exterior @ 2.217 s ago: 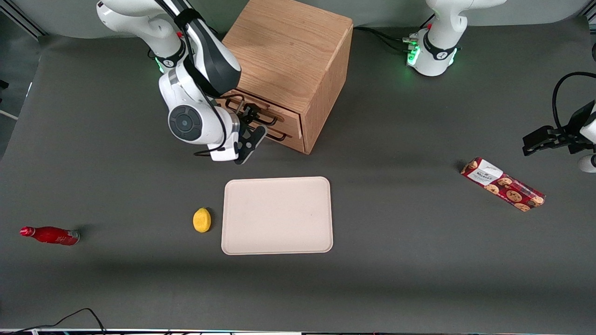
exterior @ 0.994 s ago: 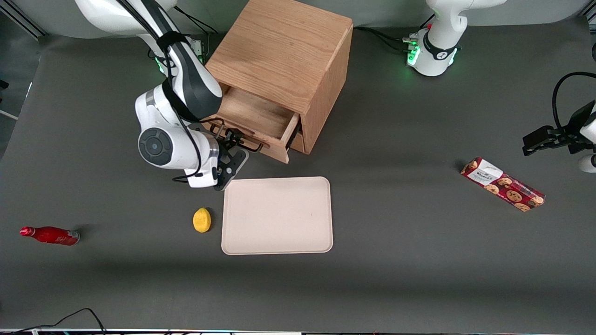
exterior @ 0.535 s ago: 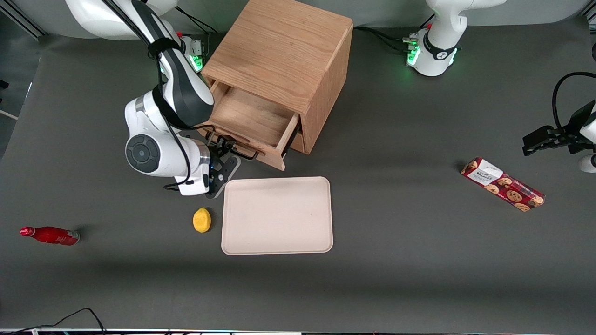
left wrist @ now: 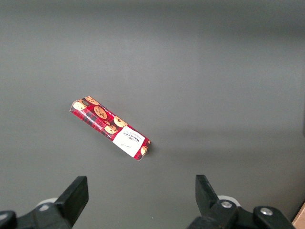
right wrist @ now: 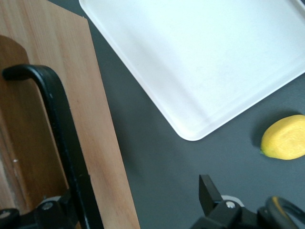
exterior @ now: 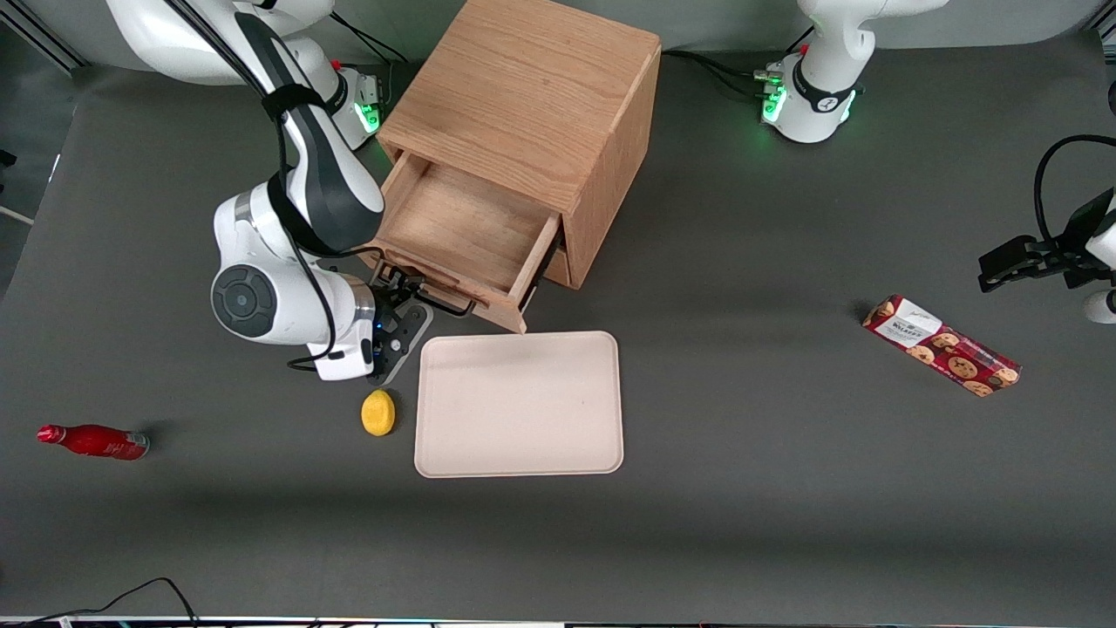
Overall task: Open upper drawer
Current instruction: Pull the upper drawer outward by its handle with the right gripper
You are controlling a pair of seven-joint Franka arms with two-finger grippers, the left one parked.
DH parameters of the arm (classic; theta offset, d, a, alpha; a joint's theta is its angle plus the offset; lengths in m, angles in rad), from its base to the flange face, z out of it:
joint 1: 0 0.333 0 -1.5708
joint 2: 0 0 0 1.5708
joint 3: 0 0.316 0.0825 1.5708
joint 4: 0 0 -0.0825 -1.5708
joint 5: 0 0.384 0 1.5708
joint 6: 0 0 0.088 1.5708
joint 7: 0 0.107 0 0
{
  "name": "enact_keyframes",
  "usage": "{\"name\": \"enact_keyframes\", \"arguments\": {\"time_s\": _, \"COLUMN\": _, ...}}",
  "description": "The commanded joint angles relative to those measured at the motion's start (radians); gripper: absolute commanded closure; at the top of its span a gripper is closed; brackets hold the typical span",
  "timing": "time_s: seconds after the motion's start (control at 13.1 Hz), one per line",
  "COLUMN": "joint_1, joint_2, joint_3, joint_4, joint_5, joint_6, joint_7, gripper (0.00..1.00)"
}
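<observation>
The upper drawer (exterior: 458, 222) of the light oak cabinet (exterior: 532, 96) stands pulled far out, its wooden tray bare inside. Its thin dark bar handle (exterior: 445, 301) runs along the drawer front, close to the tray's edge. My right gripper (exterior: 403, 292) is at the handle's end toward the working arm's side, low in front of the drawer. In the right wrist view the fingers stand wide apart, and the handle (right wrist: 62, 143) lies against one finger, in front of the drawer front (right wrist: 95, 119). The gripper (right wrist: 136, 200) is open. The lower drawer is mostly hidden under the upper one.
A cream tray (exterior: 519, 403) lies just in front of the drawer, nearer the front camera; it also shows in the right wrist view (right wrist: 200, 62). A yellow lemon (exterior: 377, 412) lies beside it. A red bottle (exterior: 91, 440) lies toward the working arm's end, a cookie box (exterior: 942, 344) toward the parked arm's.
The upper drawer went from closed to far out, sliding toward the front camera. My gripper moved with its handle the same way, level toward the tray and lemon.
</observation>
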State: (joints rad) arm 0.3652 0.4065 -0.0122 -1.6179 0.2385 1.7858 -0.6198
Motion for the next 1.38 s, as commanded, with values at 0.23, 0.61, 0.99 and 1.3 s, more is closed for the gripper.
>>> {"name": "enact_keyframes", "arguments": {"time_s": 0.23, "joint_1": -0.023, "joint_2": 0.07, "joint_3": 0.009, "joint_4": 0.104, "joint_5": -0.011, "joint_6": -0.014, "joint_7": -0.049, "gripper": 0.0}}
{"name": "enact_keyframes", "arguments": {"time_s": 0.61, "joint_1": -0.055, "joint_2": 0.112, "joint_3": 0.009, "joint_4": 0.16, "joint_5": -0.011, "joint_6": -0.014, "joint_7": -0.106, "gripper": 0.0}}
{"name": "enact_keyframes", "arguments": {"time_s": 0.99, "joint_1": -0.089, "joint_2": 0.161, "joint_3": 0.011, "joint_4": 0.234, "joint_5": -0.015, "joint_6": -0.014, "joint_7": -0.144, "gripper": 0.0}}
{"name": "enact_keyframes", "arguments": {"time_s": 1.3, "joint_1": -0.114, "joint_2": 0.179, "joint_3": 0.014, "joint_4": 0.277, "joint_5": -0.033, "joint_6": -0.014, "joint_7": -0.173, "gripper": 0.0}}
